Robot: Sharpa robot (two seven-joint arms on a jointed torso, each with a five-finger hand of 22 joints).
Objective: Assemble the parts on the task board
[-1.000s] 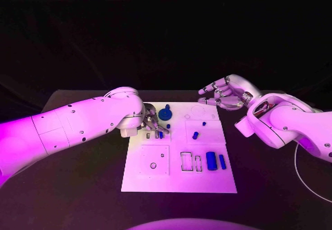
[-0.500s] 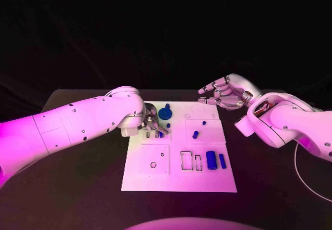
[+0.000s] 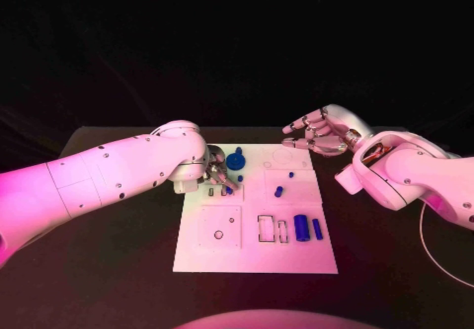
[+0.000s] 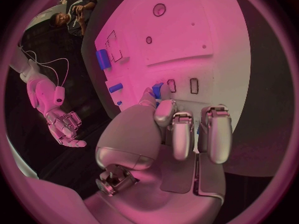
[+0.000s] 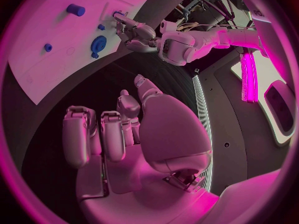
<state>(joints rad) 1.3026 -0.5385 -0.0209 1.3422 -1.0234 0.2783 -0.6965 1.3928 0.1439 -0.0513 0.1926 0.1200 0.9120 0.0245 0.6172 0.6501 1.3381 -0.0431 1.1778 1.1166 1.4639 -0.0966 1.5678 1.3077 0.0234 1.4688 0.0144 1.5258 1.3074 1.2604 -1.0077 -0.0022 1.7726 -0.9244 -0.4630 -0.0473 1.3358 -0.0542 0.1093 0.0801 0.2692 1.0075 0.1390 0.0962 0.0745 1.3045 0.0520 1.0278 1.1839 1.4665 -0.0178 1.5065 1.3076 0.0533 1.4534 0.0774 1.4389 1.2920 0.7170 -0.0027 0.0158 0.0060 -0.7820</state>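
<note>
Left hand (image 3: 219, 175) pinches a small blue peg (image 4: 157, 90) over the flat white task board's (image 3: 207, 257) slots. Right hand (image 3: 318, 136) hovers past the board's far corner, metal fingers loosely apart, holding nothing.

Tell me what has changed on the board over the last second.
Very little. The left hand stays at the board's upper left slots, its fingertips on a small blue part; it has barely moved. The right hand still hovers past the board's far right corner, holding nothing. The other blue parts lie as before.
</note>
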